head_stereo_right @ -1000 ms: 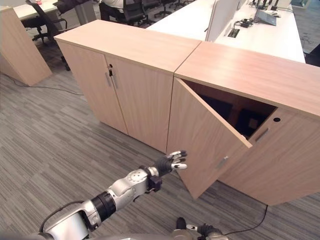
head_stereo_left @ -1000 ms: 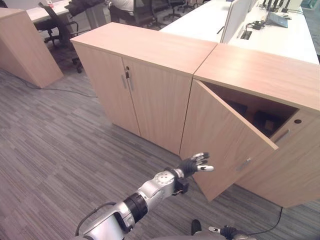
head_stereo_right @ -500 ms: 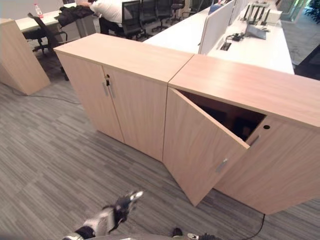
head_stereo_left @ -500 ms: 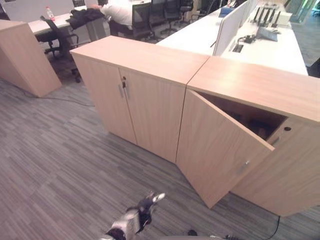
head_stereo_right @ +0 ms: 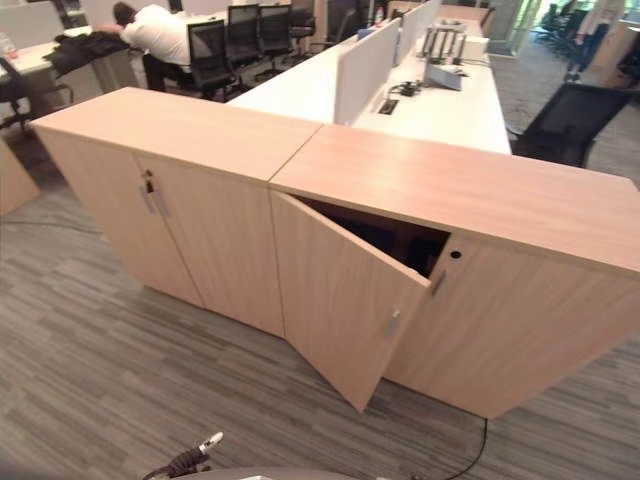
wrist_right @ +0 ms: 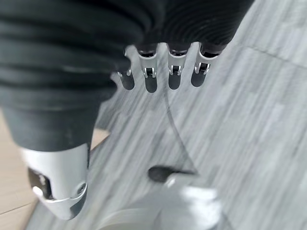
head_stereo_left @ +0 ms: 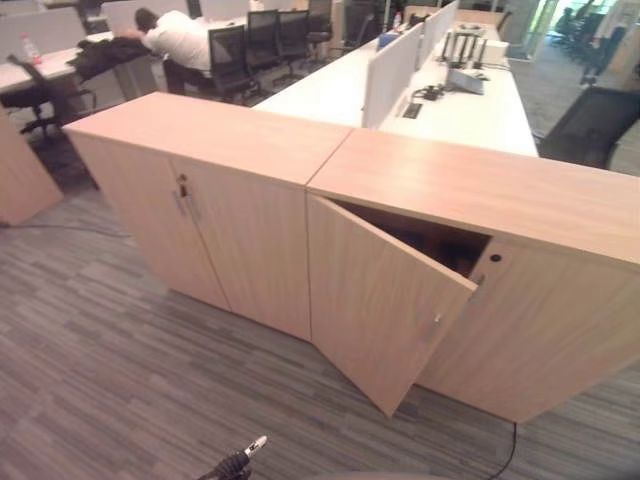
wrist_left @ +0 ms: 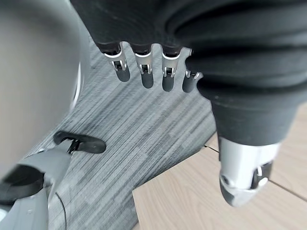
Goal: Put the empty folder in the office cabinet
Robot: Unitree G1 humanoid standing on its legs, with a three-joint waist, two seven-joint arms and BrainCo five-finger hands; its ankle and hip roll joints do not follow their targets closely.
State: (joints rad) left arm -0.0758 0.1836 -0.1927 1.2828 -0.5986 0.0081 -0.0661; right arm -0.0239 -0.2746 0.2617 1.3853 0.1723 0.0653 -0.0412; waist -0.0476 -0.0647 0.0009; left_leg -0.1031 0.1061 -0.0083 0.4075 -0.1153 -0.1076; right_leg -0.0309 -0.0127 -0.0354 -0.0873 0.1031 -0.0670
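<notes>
Grey striped carpet floor (head_stereo_left: 90, 360) before me, running under everything. Long white office counter (head_stereo_left: 450, 105) behind the wooden units, split lengthwise by a white upright divider panel (head_stereo_left: 385, 68). On it, a dark cluster of small desk equipment (head_stereo_left: 432, 92) near the divider, too small to identify. Row of black mesh office chairs (head_stereo_right: 225, 40) at the far left. A person in a white shirt (head_stereo_left: 180, 38) bent forward over a far desk. One black chair back (head_stereo_right: 575, 120) at the far right.
</notes>
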